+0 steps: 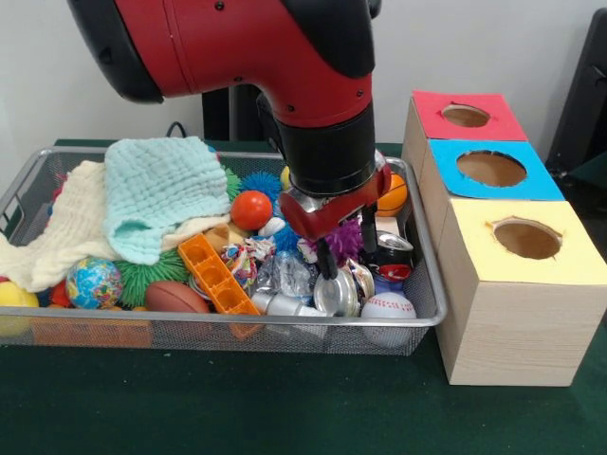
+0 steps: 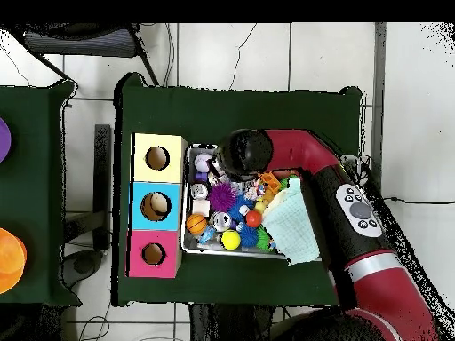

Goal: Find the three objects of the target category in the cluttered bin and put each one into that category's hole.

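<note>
At the right end of the bin (image 1: 429, 318), the end effector (image 1: 327, 270) is reaching down into the clutter beside a purple spiky ball (image 1: 343, 239), and its fingers are apart, not clamped on anything. The silver wire-mesh tray is sitting on the green bench (image 1: 237, 408) with its right rim just beside the wooden boxes (image 1: 512, 322), leaving little room on that side. It is brimming with balls, cloths (image 1: 156, 194) and an orange block (image 1: 216, 275).

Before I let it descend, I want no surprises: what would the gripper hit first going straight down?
Probably the shiny crumpled metal pieces in the bin, right under the gripper. The purple spiky ball sits just beside that line; depth is unclear.
</note>
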Robot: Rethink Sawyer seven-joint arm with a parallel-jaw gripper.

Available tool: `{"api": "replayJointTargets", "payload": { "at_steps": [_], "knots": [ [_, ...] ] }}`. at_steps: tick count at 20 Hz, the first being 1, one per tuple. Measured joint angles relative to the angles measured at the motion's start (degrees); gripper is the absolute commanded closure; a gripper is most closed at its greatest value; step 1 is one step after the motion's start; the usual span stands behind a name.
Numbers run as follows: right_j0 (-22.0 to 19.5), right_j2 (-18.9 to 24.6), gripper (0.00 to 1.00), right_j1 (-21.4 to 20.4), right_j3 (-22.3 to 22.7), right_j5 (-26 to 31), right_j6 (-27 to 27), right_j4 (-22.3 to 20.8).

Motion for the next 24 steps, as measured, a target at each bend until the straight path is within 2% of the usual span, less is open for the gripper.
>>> {"api": "replayJointTargets", "payload": {
  "at_steps": [9, 24],
  "knots": [
    [0.0, 1.0, 0.0, 0.0, -0.9, 1.9, -4.8, -1.6],
    [-1.8, 1.2, 0.0, 1.9, -5.3, 2.1, -5.0, -3.7]
  ]
}}
